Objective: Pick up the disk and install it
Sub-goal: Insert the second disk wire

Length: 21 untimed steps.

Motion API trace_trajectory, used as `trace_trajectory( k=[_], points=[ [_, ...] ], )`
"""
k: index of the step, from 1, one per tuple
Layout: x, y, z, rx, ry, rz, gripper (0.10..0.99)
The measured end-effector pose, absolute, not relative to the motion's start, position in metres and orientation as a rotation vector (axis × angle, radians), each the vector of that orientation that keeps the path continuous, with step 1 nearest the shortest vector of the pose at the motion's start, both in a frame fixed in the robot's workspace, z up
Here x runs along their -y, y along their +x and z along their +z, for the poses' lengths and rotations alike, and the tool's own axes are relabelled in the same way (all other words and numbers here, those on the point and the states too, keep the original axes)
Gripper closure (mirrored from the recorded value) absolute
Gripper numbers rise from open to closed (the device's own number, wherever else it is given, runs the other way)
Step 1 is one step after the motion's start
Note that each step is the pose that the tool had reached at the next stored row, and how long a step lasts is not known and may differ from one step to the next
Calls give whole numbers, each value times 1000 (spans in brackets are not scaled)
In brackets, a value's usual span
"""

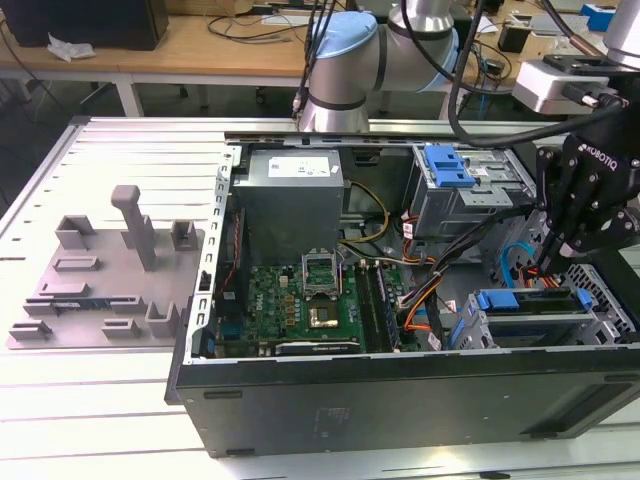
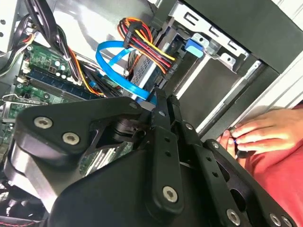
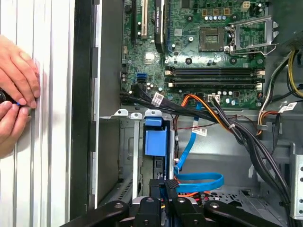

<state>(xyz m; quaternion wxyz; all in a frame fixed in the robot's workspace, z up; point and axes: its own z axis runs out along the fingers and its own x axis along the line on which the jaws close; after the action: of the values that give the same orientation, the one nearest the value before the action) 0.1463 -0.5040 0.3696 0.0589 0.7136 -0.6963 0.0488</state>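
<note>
The disk (image 1: pixel 527 303), a grey drive in a blue carrier frame, sits inside the lower drive cage at the exterior view's right of the open computer case. Its blue carrier end (image 3: pixel 155 140) shows in the first wrist view, and its grey body (image 2: pixel 147 72) in the second wrist view. My gripper (image 1: pixel 548 268) hangs just behind the cage among the cables. Its fingers are nearly shut, with something thin between them, in both wrist views (image 2: pixel 163 106) (image 3: pixel 164 185), close to the disk's cabled end.
A blue flat cable (image 3: pixel 199 179) and orange-red wires (image 2: pixel 147 45) loop beside the fingers. A second cage with a blue latch (image 1: pixel 447 165) stands behind. The motherboard (image 1: pixel 300 300) fills the case's middle. A person's hands (image 3: pixel 16 94) rest outside the case wall. A grey fixture tray (image 1: pixel 110 270) lies at the exterior view's left.
</note>
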Motion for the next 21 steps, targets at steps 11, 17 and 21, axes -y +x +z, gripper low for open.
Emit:
trace_trajectory(
  k=[11,17,21],
  points=[
    [509,146,369,2125,2184,121,925],
    [516,146,362,2140,2198,109,925],
    [518,146,360,2147,2206,96,925]
  ],
)
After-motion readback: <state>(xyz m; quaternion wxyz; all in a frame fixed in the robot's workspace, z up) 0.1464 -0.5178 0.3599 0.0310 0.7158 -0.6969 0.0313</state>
